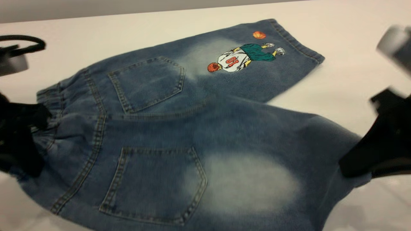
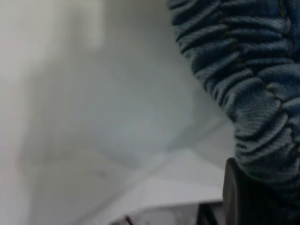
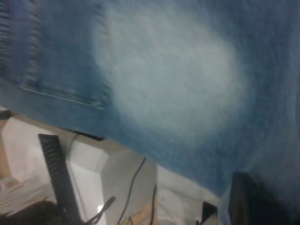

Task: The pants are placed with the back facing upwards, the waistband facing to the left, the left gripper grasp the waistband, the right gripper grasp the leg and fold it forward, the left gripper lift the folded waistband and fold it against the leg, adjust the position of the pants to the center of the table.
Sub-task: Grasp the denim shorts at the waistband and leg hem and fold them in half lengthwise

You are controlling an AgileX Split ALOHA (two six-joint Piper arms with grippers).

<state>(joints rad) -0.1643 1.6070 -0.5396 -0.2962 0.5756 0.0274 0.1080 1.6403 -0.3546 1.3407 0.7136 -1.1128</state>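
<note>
The blue denim pants [image 1: 179, 128] lie back side up on the white table [image 1: 346, 67], waistband [image 1: 51, 106] to the left. The far leg carries the basketball-player print [image 1: 239, 59]. The near leg [image 1: 250, 183], with its pale oval patch, is raised off the table. My left gripper [image 1: 24, 141] is shut on the ruffled waistband [image 2: 243, 75], and one dark finger [image 2: 236, 197] shows under the cloth. My right gripper [image 1: 356, 160] is shut on the leg near its hem. Denim [image 3: 168, 79] drapes over its dark finger [image 3: 246, 201].
The table's back edge [image 1: 160, 11] runs along the top of the exterior view. Bare tabletop lies to the right of the printed leg. Under the lifted cloth, the right wrist view shows the table edge [image 3: 93, 154], cables [image 3: 133, 183] and a black stand [image 3: 56, 173].
</note>
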